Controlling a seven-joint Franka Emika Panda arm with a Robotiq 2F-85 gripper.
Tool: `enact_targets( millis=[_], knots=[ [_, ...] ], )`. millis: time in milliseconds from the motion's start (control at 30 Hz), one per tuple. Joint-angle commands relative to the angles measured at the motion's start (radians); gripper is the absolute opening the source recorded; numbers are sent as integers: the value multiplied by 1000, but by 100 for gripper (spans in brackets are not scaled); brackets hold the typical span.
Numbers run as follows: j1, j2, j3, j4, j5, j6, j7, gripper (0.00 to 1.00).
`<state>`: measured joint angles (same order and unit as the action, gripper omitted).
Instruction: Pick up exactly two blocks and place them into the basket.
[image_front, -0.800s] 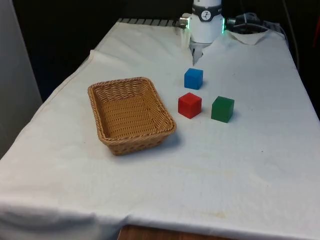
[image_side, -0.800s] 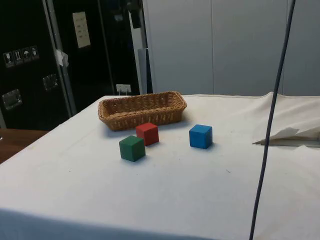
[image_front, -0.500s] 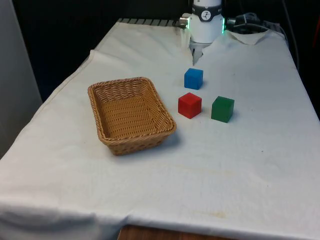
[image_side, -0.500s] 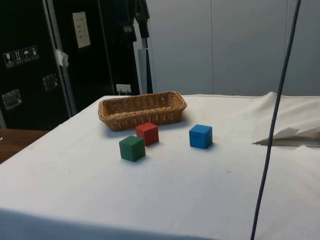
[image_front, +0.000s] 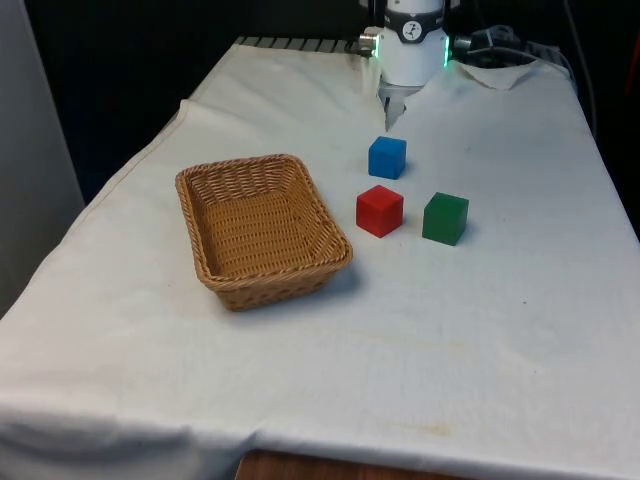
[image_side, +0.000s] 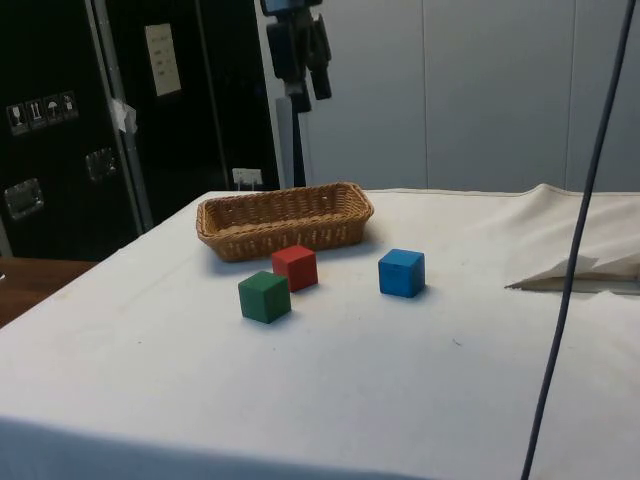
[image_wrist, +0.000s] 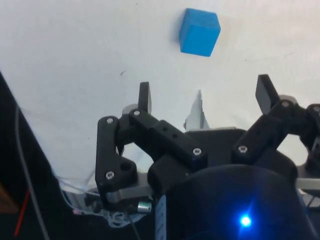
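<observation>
While high, end effector (image_wrist: 205, 95) agape.

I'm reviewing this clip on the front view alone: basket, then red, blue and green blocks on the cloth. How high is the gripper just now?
Observer: In the side view the gripper hangs high over the table, far above the rim of the basket.
Reviewer: Open or shut?
Observer: Open. In the wrist view its fingers stand wide apart with nothing between them.
Reviewer: Which block does it face?
Observer: The wrist view has the blue block lying on the cloth beyond the fingertips, untouched.
</observation>
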<state>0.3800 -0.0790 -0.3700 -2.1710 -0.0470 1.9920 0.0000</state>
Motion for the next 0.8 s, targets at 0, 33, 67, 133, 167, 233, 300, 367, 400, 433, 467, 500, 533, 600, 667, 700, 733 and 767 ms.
enact_targets(
  millis=[0,33,67,133,167,233,300,367,400,433,467,500,533,600,667,700,733,767],
  knots=[
    [0,-10,3,-22,-18,23,20,100],
    [0,-14,4,-33,-22,31,25,100],
    [0,-17,6,-44,-27,37,31,100],
    [-1,-26,8,-76,-38,60,49,100],
    [0,-19,6,-66,-24,45,36,100],
    [-1,-30,9,-96,-45,75,61,100],
    [-1,-36,11,-124,-56,96,78,100],
    [-2,-39,11,-143,-61,113,90,100],
    [-2,-40,12,-152,-64,119,96,100],
    [-2,-41,12,-160,-67,125,101,100],
    [0,-35,9,-153,-54,114,87,100],
    [-2,-43,12,-171,-71,136,106,100],
    [-2,-45,12,-182,-73,145,110,100],
    [-3,-52,11,-217,-78,178,118,100],
    [-4,-55,11,-241,-78,201,121,100],
    [-4,-57,11,-253,-78,214,122,100],
    [-1,-47,10,-235,-62,191,108,100],
    [-5,-60,11,-267,-79,227,121,100]
  ],
)
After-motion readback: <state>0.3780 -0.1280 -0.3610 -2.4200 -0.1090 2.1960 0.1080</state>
